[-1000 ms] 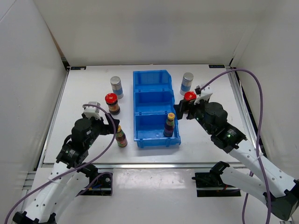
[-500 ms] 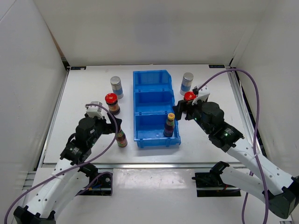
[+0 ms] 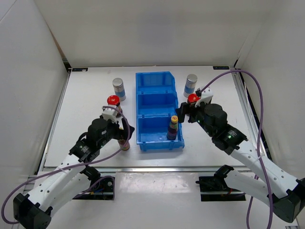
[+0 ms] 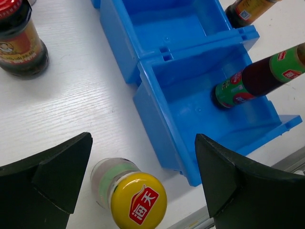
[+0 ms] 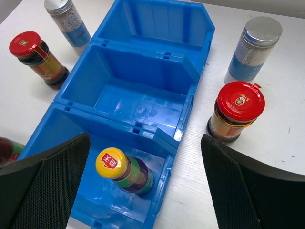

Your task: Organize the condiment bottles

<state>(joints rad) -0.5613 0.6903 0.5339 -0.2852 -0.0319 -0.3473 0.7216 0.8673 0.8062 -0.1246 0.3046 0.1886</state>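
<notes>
Left wrist view: showing the loose yellow-capped bottle (image 4: 129, 193) standing upright on the surface (image 4: 81, 105), just beside the outer wall of the blue bin (image 4: 152, 114), between the spread fingers and touching neither.
Binned yellow-capped bottle (image 5: 125, 171): standing in the nearest compartment, toward its right corner.
Left red-lidded jar (image 5: 39, 59): sitting on the surface left of the bin, outside it.
Right red-lidded jar (image 5: 236, 112): sitting just off the bin's right wall, outside it.
Left shaker (image 3: 118, 88): standing by the bin's far left corner.
Right shaker (image 3: 190, 84): standing by its far right corner.
Middle and far compartments: holding nothing.
Left gripper (image 4: 143, 143): jaws hanging released and wide, straddling the loose bottle, gripping nothing.
Right gripper (image 5: 144, 138): jaws likewise spread and empty, hovering above the bin's right side, near the right jar.
Step, as judged: closing in on the loose bottle to send it beside its twin; five of six waiting outside.
Risk, tipping: squeezing off-centre or high on the cap, toppling so slim a bottle.
Risk, snagging: catching the bin-side finger on the wall, shoving the bin and rocking the bottle inside.
Risk, crowding: both arms working near the same compartment, brushing one another or a jar.
</notes>
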